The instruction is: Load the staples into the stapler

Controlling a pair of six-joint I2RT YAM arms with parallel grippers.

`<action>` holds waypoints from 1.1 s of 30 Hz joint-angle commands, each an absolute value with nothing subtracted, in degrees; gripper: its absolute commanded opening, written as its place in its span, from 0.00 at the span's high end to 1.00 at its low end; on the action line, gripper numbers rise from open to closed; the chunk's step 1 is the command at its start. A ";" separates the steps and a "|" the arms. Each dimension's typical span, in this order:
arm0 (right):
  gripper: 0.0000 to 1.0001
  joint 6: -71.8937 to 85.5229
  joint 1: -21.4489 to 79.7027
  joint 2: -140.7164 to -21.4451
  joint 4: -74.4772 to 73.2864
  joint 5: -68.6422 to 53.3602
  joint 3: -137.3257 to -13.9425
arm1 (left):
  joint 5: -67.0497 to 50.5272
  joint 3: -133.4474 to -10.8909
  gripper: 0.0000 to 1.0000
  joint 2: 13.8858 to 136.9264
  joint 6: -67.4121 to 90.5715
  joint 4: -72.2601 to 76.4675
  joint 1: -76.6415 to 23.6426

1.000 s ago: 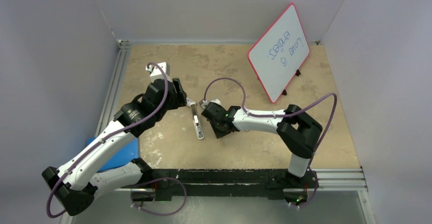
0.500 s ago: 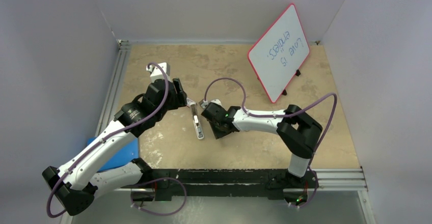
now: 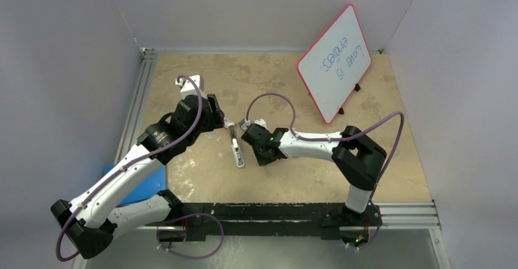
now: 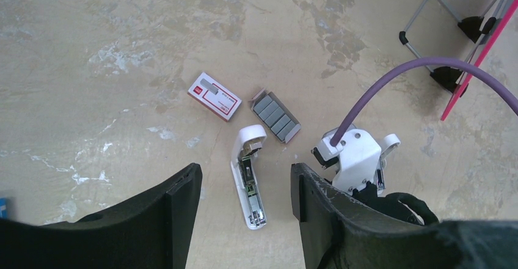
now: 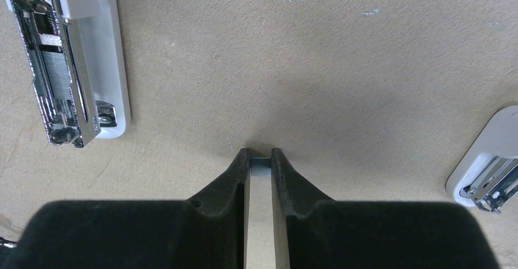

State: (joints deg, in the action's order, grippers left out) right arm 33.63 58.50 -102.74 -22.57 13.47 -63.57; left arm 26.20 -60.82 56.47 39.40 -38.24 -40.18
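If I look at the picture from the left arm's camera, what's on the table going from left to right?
Red-and-white cardboard sleeve → slim white stapler, lying open → small tray of grey metallic staples → black-footed wire stand of the pink-edged whiteboard.

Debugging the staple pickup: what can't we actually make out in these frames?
Right wrist: grey sliver pinched in the right hand, too small to confirm as staples.
Top external: staples tray largely hidden by the right arm; only the left wrist view shows it.
Right wrist: stapler cut off by the top-left edge.
Left wrist: stapler channel too small to tell if loaded.
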 commanded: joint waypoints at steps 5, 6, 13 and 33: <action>0.86 36.64 55.62 -95.64 -20.22 21.41 -60.42 | 25.93 -60.73 0.45 56.60 38.80 -35.73 -40.09; 0.87 36.64 54.70 -93.92 -19.80 21.83 -59.61 | 25.93 -60.73 0.45 56.62 38.77 -35.77 -40.08; 0.87 35.46 48.55 -86.32 -19.07 24.15 -55.38 | 25.62 -60.78 0.45 57.25 38.83 -35.68 -40.12; 0.86 35.24 40.66 -82.88 -18.23 20.01 -49.06 | 24.97 -60.91 0.45 57.82 38.76 -35.60 -40.14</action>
State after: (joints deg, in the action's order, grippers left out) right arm 34.96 40.75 -83.46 -18.83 21.52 -49.76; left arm 25.28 -60.73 57.95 39.40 -37.80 -40.18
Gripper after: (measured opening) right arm 0.164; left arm 0.550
